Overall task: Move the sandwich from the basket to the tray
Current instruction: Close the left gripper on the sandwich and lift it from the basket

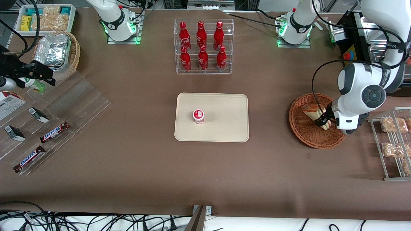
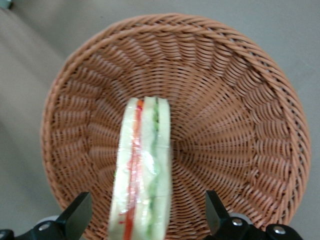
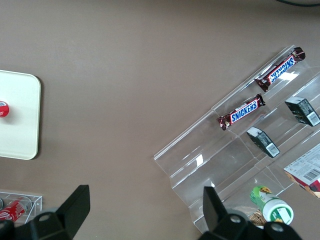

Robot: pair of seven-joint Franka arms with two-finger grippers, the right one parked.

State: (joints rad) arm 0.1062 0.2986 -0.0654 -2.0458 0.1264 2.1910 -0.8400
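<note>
Left wrist view shows our gripper (image 2: 145, 220) spread wide, its two fingers (image 2: 75, 216) standing on either side of the sandwich (image 2: 142, 175) with clear gaps, touching nothing. We see the sandwich standing on edge in the basket (image 2: 240, 125), its cut face up, white bread with red and green filling under clear wrap. From the front, our gripper (image 1: 323, 121) hangs low over the basket (image 1: 305, 128), right at the sandwich (image 1: 313, 111), which rests inside on the weave. The basket sits toward our working arm's end of the table. Well apart from it, at the table's middle, lies the tray (image 1: 224, 118), carrying a small red-and-white cup (image 1: 198, 116). Farther from the front camera than the tray stands a clear rack of red bottles (image 1: 202, 45).
</note>
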